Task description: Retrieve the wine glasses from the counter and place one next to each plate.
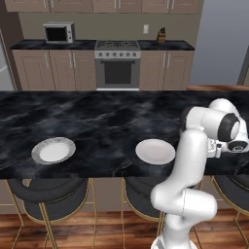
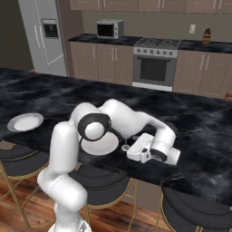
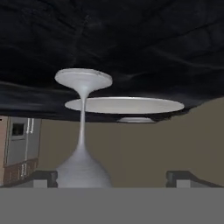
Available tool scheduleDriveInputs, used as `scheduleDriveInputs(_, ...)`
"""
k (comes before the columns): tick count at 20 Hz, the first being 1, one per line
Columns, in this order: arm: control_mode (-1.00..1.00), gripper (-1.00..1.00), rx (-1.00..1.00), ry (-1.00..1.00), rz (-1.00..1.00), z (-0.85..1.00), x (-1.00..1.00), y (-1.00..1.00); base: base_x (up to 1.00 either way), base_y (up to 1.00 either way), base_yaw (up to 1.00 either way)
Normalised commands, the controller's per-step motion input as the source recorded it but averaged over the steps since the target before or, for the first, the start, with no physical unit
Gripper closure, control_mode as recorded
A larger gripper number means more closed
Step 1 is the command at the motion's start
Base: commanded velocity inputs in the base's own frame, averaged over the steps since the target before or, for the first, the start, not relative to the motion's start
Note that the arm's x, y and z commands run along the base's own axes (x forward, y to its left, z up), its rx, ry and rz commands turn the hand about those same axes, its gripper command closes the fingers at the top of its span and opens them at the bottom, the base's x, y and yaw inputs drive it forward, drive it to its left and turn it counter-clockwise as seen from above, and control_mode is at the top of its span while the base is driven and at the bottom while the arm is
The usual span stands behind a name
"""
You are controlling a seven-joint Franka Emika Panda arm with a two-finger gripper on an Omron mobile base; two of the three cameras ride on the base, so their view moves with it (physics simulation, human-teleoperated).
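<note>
A white robot arm reaches over a black marble island surface [image 1: 97, 121]. Its claw [image 3: 111, 177] stands wide open, with a wine glass [image 3: 82, 131] between the fingertips, close against one of them. The hand view is rolled over, so the glass appears upside down; its foot rests on the surface just beside the nearer white plate [image 3: 124, 105]. A second plate [image 1: 53, 150] lies well apart, with no glass beside it. Pulling away carelessly could catch the bowl with a fingertip and topple the glass. Stools [image 1: 53, 194] tuck beneath the island; behind are wooden cabinets, a stove [image 1: 117, 65] and a microwave [image 1: 59, 32].
</note>
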Motion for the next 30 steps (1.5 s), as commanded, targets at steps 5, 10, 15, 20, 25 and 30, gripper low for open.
scheduleDriveInputs(5, -1.00, -1.00, 0.00, -0.10, -0.07, 0.67, -0.62, 0.04, 0.00, 0.00, 0.00)
scheduleDriveInputs(10, -1.00, -1.00, -0.01, -0.06, -0.02, 0.92, -0.44, 0.14, 0.00, 0.00, 0.00)
scheduleDriveInputs(15, -1.00, -1.00, -0.03, 0.00, -0.01, 0.97, -0.51, 0.46, 0.00, 0.00, 0.00)
scheduleDriveInputs(20, -1.00, -1.00, -0.02, -0.04, -0.02, 0.72, -0.75, 0.52, 0.00, 0.00, 0.00)
scheduleDriveInputs(25, -1.00, -1.00, 0.00, -0.28, 0.05, 0.62, -0.90, 0.35, 0.00, 0.00, 0.00)
scheduleDriveInputs(30, -1.00, -1.00, 0.00, -0.30, 0.09, 0.69, -0.57, 0.55, 0.00, 0.00, 0.00)
